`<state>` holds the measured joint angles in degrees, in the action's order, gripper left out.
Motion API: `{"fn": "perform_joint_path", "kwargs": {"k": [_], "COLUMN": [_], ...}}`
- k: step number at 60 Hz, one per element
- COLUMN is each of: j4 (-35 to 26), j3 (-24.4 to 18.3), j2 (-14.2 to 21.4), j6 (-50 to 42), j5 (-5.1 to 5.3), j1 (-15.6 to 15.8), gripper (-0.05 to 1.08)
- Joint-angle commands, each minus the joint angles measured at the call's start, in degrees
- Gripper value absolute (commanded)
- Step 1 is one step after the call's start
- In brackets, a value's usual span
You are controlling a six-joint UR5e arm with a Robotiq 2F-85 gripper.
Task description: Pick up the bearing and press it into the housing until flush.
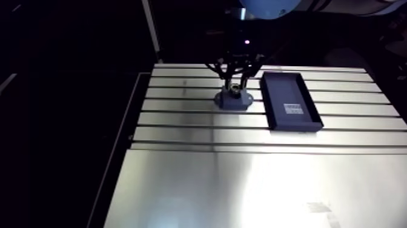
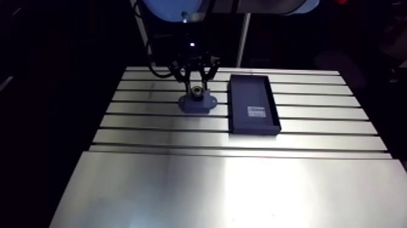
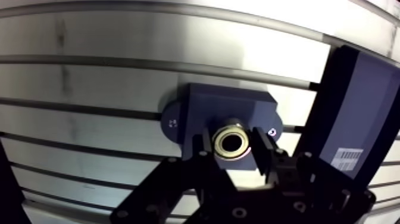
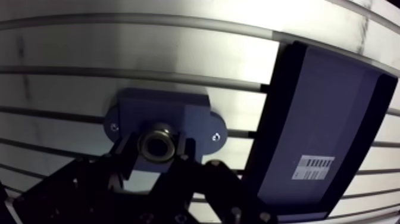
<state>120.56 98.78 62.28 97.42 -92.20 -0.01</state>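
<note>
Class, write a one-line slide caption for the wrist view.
The gripper holds the bearing between its jaws at the blue housing, a dark tray beside it.

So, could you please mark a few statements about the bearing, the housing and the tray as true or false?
1. The tool is shut on the bearing, right over the housing. True.
2. The bearing lies in the tray. False: it is in the tool at the housing; the tray stands beside them.
3. The tray carries a white barcode label. True.
4. The housing stands inside the tray. False: it sits on the slotted table, next to the tray.
</note>
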Motion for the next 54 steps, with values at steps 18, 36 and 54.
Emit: {"fn": "perform_joint_path", "kwargs": {"k": [18,36,54], "j4": [0.08,0.08,0.08], "j3": [0.14,0.32,0.75], "j2": [-0.55,-0.55,-0.46], "j6": [0.00,0.00,0.00], "j5": [0.05,0.05,-0.11], "j1": [0.09,0.09,0.09], "gripper": [0.69,0.69,0.69]}}
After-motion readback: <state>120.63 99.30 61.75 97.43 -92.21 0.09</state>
